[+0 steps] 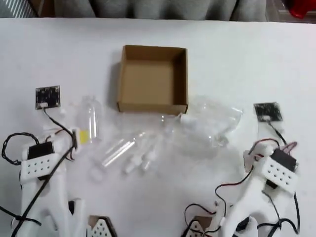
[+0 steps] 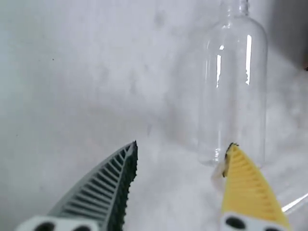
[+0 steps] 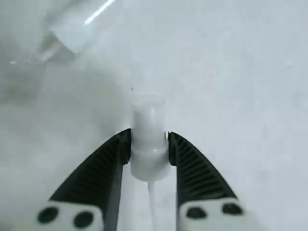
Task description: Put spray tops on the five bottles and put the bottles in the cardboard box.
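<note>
Left side: my left fingers (image 2: 120,173) stand wide apart above the table (image 1: 237,49), holding nothing. One finger is grey and the other yellow. The yellow tip lies against the base end of a clear bottle (image 2: 233,86); I cannot confirm contact. This bottle has no top on its neck, and it lies just left of the cardboard box (image 1: 153,106).

Centre: the box sits open on the table, and nothing is visible inside. In front of it lie a second clear bottle (image 1: 118,148) and loose spray tops (image 1: 138,160), near each other.

Right of the box: more clear bottles (image 1: 212,121) lie bunched together on the table.

Right side: my right fingers (image 3: 103,178) are closed on a white spray top (image 3: 149,144), one at each side of its collar, with its tube running back between them.
</note>
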`<action>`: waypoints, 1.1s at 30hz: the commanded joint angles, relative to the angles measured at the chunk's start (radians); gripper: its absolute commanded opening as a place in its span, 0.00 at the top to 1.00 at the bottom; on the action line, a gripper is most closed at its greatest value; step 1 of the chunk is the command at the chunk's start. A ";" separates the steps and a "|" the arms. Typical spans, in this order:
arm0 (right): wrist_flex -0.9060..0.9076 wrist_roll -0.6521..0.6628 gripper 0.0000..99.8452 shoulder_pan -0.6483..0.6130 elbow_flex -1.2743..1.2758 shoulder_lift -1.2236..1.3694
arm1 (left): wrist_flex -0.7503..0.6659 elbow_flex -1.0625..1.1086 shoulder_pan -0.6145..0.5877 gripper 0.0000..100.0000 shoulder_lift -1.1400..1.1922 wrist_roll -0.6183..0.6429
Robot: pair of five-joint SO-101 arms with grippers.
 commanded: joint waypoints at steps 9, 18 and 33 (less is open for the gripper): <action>-0.166 -0.012 0.87 0.019 0.141 0.002 | -0.020 0.009 0.018 0.72 0.001 0.000; -0.156 -0.008 0.87 0.007 0.138 -0.004 | -0.020 0.011 0.018 0.72 0.001 0.000; -0.165 0.089 0.87 0.091 0.166 0.004 | -0.020 0.012 0.019 0.72 0.001 0.000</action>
